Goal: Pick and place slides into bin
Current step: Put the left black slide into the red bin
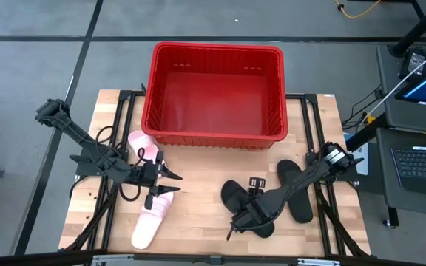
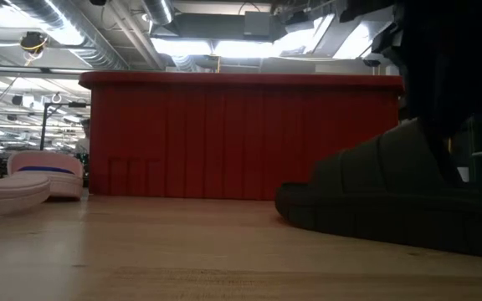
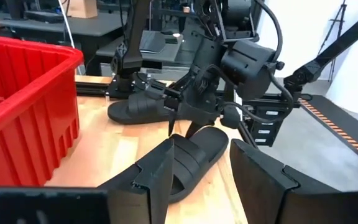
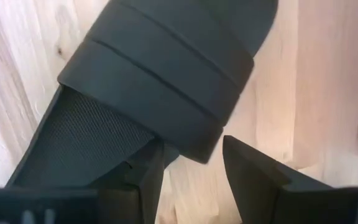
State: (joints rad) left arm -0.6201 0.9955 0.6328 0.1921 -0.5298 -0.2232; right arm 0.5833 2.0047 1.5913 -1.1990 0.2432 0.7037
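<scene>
Wooden tabletop on grey floor, both tools spread, left tool, right tool.

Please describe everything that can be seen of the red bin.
The red bin is a large rectangular basket that looks like plastic, with ribbed, slotted walls and a thick rim. It stands upright at the far edge of the wooden table, partly overhanging it. Its inside appears empty: no slide lies in it. Nothing touches it; the nearest pink slide lies close before its left corner, and both grippers stay clear of it.
</scene>
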